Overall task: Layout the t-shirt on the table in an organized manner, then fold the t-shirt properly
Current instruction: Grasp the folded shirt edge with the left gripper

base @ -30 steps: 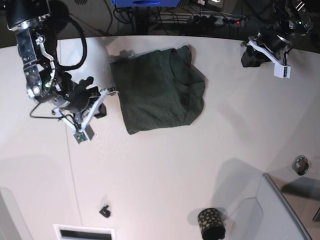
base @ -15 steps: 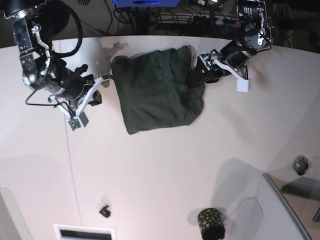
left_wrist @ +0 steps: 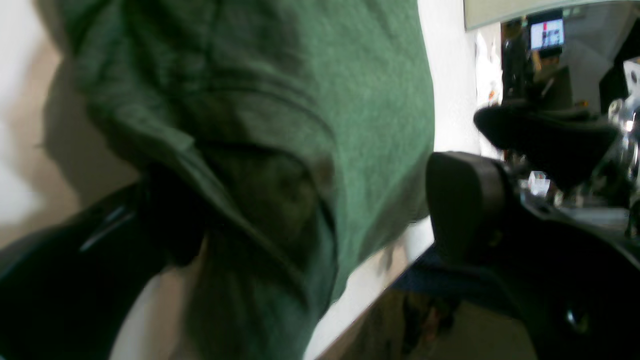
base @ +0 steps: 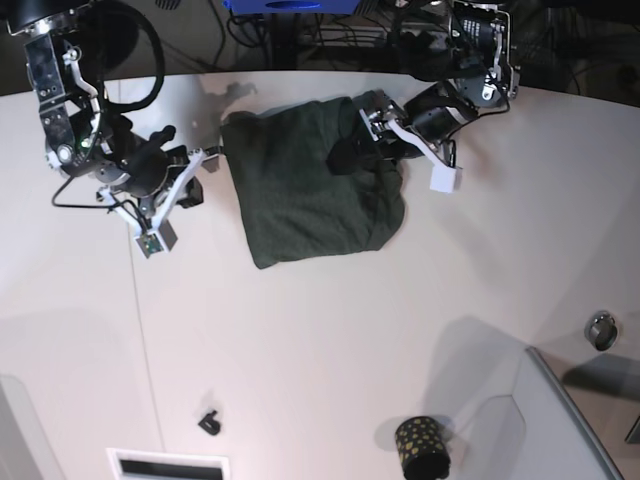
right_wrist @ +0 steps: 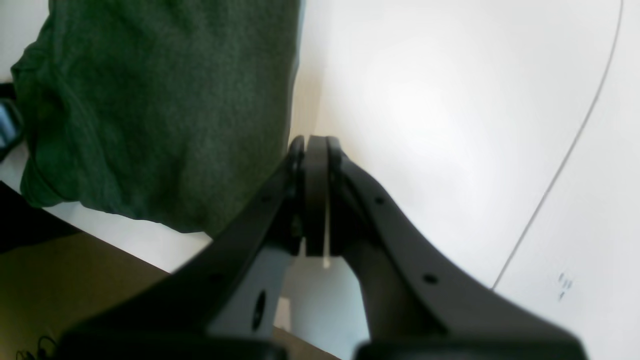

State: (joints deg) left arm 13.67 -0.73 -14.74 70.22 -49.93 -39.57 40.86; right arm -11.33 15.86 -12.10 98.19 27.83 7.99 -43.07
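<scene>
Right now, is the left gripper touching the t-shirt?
Touching. The left wrist view shows the open left gripper with green t-shirt fabric draped over its lower finger.

In the left wrist view the t-shirt [left_wrist: 280, 125] is blurred and cut by the top edge, and it hides part of the left gripper [left_wrist: 320, 220]. In the base view the grey tray [base: 570, 420] is cut at the right corner.

White table [base: 330, 340], folded green t-shirt [base: 300, 200], black dotted cup [base: 422, 446], grey panel [base: 545, 430]
</scene>
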